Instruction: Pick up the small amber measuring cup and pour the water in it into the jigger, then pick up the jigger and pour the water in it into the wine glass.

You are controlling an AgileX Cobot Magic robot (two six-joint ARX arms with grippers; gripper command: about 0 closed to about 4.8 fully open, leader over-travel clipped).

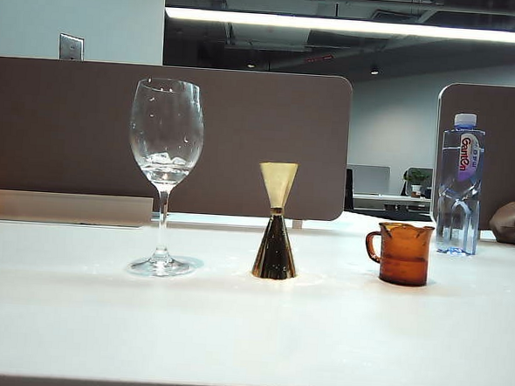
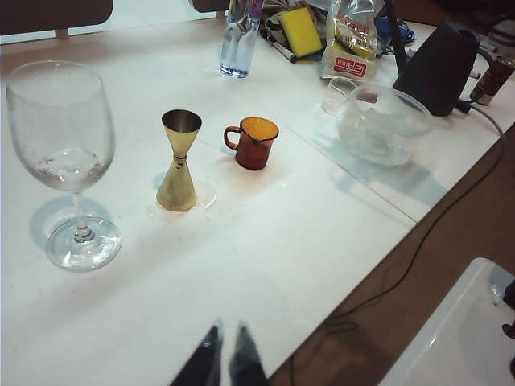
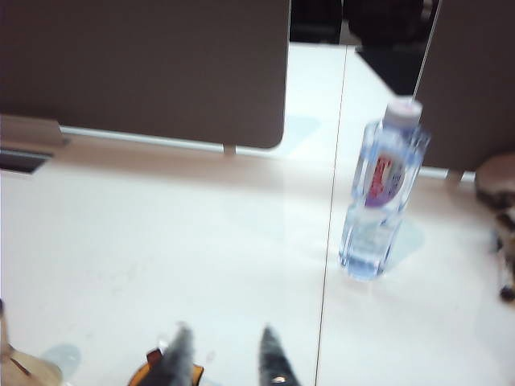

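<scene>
Glass is what you are about to grip: the small amber measuring cup [image 1: 402, 253] stands on the table [image 1: 231, 331] at the right end of the row, small, rigid, smooth and likely slippery, and probably light. Judging by its shape, you do best to pinch across the body or the loop handle, keeping the spouted rim free for pouring.

The jigger [image 1: 276, 221] stands in the middle, well apart from the cup; with its narrow waist it looks easy to tip. Beyond it on the left is the wine glass [image 1: 163, 178], tall and fragile.

Your right gripper [image 3: 223, 358] is moving high above the table, jaws partly apart and empty. Your left gripper [image 2: 226, 354] waits near the table edge, nearly closed, holding nothing. Mind the water bottle [image 1: 460, 184] just behind the cup.
</scene>
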